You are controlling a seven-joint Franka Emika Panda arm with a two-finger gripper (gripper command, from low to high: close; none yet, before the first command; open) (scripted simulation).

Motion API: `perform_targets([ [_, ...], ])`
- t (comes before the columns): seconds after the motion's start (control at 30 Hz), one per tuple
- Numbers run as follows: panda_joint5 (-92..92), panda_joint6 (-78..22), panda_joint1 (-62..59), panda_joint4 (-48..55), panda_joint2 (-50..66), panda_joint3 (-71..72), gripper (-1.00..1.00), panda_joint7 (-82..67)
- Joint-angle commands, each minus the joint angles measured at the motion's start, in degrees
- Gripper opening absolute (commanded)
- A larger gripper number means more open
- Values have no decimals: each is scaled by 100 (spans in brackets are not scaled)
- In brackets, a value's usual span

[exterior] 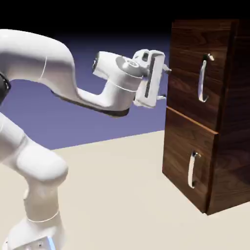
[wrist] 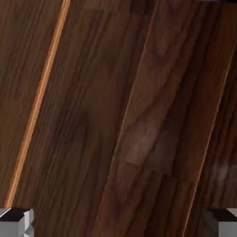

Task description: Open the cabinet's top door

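The cabinet (exterior: 224, 146) is a tall dark wood-grain box at the exterior view's right. Its top door (exterior: 188, 63) is the upper front panel, and it carries a long curved silver handle (exterior: 203, 78). My gripper (exterior: 166, 83) hovers just off the door's left edge, level with the handle and to its left, touching nothing. Its fingers (exterior: 168, 70) point at the door and stand wide apart, open and empty. In the hand view dark wood grain (wrist: 139, 115) fills the picture, and the grey fingertips (wrist: 14, 222) sit in the two bottom corners. The handle does not show there.
Below the top door is a second panel (exterior: 183, 156) with a smaller silver handle (exterior: 193, 169). It sticks out slightly past the top door. A thin orange seam line (wrist: 41, 102) runs slantwise through the hand view's left. The beige table (exterior: 122, 195) stretches under the arm.
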Motion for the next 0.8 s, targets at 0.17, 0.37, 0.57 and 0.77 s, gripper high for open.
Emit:
perform_targets([
  [0.17,-1495,-45,447,306,-76,-462,0,-401],
  [0.37,-2990,-89,893,612,-152,-924,0,-802],
  [0.57,-4486,-133,1340,917,-227,-1386,0,-1202],
  [0.77,-5981,-178,1786,1223,-303,-1849,0,-1603],
])
